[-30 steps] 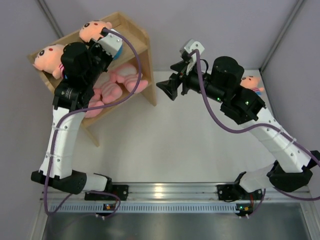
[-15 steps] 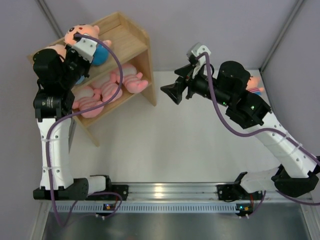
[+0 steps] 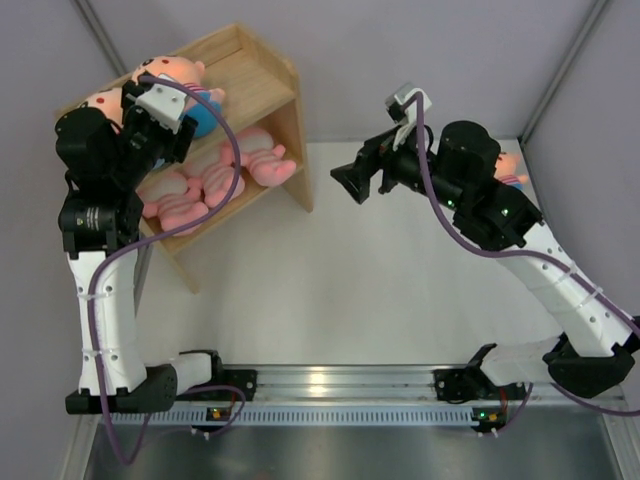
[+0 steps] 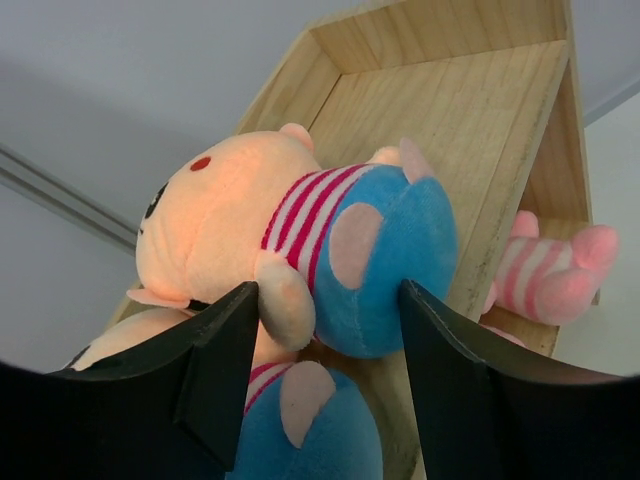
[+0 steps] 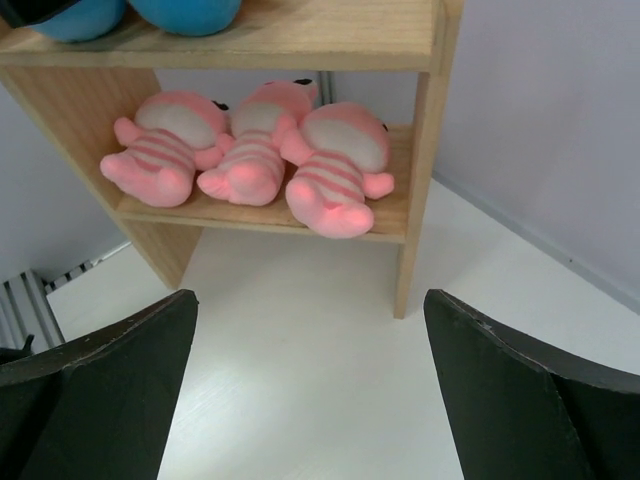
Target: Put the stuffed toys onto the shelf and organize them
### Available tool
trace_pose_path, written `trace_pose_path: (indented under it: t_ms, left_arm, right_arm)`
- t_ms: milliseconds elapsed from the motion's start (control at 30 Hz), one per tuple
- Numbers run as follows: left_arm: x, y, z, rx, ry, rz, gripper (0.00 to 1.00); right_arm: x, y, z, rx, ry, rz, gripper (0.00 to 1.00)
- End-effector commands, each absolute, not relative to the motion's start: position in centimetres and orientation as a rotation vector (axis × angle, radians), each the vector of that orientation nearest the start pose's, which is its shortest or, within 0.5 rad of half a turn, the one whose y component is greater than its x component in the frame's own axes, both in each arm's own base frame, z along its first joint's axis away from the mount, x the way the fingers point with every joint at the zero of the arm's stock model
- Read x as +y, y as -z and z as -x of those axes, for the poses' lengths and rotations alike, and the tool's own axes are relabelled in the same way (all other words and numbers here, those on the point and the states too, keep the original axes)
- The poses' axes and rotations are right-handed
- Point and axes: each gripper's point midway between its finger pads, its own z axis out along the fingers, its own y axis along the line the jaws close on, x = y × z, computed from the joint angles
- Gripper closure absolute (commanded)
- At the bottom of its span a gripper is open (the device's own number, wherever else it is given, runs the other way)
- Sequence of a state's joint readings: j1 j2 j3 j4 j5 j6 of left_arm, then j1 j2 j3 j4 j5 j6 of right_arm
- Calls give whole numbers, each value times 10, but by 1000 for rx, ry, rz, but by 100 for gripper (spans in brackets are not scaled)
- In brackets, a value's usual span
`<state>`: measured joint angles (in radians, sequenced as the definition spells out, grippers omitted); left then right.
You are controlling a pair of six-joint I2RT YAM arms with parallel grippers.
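Note:
On the upper tier of the wooden shelf (image 3: pixel 265 70) (image 4: pixel 480 130) (image 5: pixel 330 30) two peach-headed dolls lie side by side. One doll (image 3: pixel 165 72) (image 4: pixel 300 240) is just beyond my left gripper (image 3: pixel 183 130) (image 4: pixel 328 290), which is open and holds nothing. The other doll (image 3: pixel 100 102) (image 4: pixel 310 430) lies under its jaws. Three pink striped animals (image 3: pixel 215 180) (image 5: pixel 250 150) lie in a row on the lower tier. A third doll (image 3: pixel 507 165) lies on the table, mostly hidden behind my right arm. My right gripper (image 3: pixel 350 182) (image 5: pixel 310 300) hangs open and empty, facing the shelf.
The shelf stands at the back left against the grey wall. White tabletop (image 3: pixel 330 290) spreads between the shelf's right side panel (image 3: pixel 300 150) and my right arm. A wall corner post (image 3: pixel 560 70) rises at the back right.
My left gripper has opened and let go of the doll on the upper tier, after carrying it leftward beside the other doll. My right gripper has opened wider and barely moved.

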<state>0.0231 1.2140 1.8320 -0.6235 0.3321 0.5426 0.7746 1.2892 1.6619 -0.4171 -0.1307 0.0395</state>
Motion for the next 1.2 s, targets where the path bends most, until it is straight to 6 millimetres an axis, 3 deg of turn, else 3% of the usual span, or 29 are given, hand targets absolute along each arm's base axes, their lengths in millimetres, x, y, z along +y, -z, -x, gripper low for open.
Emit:
trace_pose_path:
  t_ms: [0, 100, 133, 200, 233, 300, 333, 367, 400, 433, 467, 500, 533, 567, 600, 667, 700, 733, 767, 800, 967, 1067, 1167]
  left_arm:
    - [-29, -546, -324, 1360, -191, -620, 36]
    - [-37, -563, -311, 1304, -169, -639, 33]
    - [-40, -567, -307, 1288, -157, -650, 28]
    - [-46, -579, -295, 1251, -129, -650, 26]
    - [-52, -583, -287, 1231, -101, -659, 27]
    - [-58, -582, -277, 1237, -32, -637, 28]
    - [-65, -584, -261, 1213, 4, -651, 29]
    - [-71, -569, -259, 1240, 51, -668, 30]
    - [-74, -563, -254, 1245, 71, -680, 30]
    - [-79, -563, -233, 1222, 92, -685, 30]
    - [-79, -551, -231, 1253, 112, -680, 31]
    - [-80, -547, -223, 1260, 117, -681, 31]
    - [-82, -537, -215, 1290, 135, -691, 31]
    - [-84, -531, -201, 1287, 141, -703, 31]
    - [-85, -525, -195, 1301, 151, -709, 31]
    - [-88, -504, -182, 1361, 190, -727, 32]
    - [-89, -497, -178, 1384, 201, -734, 32]
    - [-89, -483, -178, 1428, 217, -744, 33]
    - [-88, -476, -176, 1449, 218, -750, 33]
    - [-88, -470, -175, 1462, 216, -751, 33]
    - [-90, -418, -171, 1585, 276, -787, 32]
    - [-91, -395, -170, 1614, 292, -814, 32]
    - [-87, -386, -178, 1648, 277, -807, 32]
  right_arm:
    - [273, -467, -280, 1564, -711, 529, 4]
    - [241, -452, -305, 1661, -640, 347, 4]
    - [219, -445, -320, 1691, -590, 264, 3]
    - [193, -424, -335, 1754, -554, 151, 2]
    - [158, -416, -352, 1769, -492, 53, 1]
    - [133, -387, -365, 1837, -504, -34, 1]
    - [92, -377, -379, 1850, -453, -147, 0]
    - [76, -365, -384, 1871, -454, -201, 1]
    - [36, -340, -396, 1907, -435, -347, 1]
    - [14, -326, -401, 1918, -417, -428, 1]
    - [-3, -314, -405, 1926, -408, -492, 2]
    - [-36, -286, -412, 1941, -380, -634, 3]
    - [-53, -272, -415, 1943, -366, -699, 5]
    - [-66, -245, -421, 1973, -364, -792, 10]
    - [-87, -235, -424, 1958, -339, -854, 14]
    - [-110, -226, -438, 1933, -295, -929, 19]
    - [-121, -202, -447, 1970, -273, -979, 20]
    - [-127, -193, -452, 1987, -258, -1007, 21]
    - [-134, -197, -463, 1967, -249, -1020, 21]
    - [-139, -174, -471, 2002, -240, -1064, 21]
    - [-162, -146, -495, 1962, -206, -1189, 26]
    - [-166, -113, -501, 1977, -201, -1267, 28]
    - [-177, -95, -493, 1939, -124, -1351, 29]
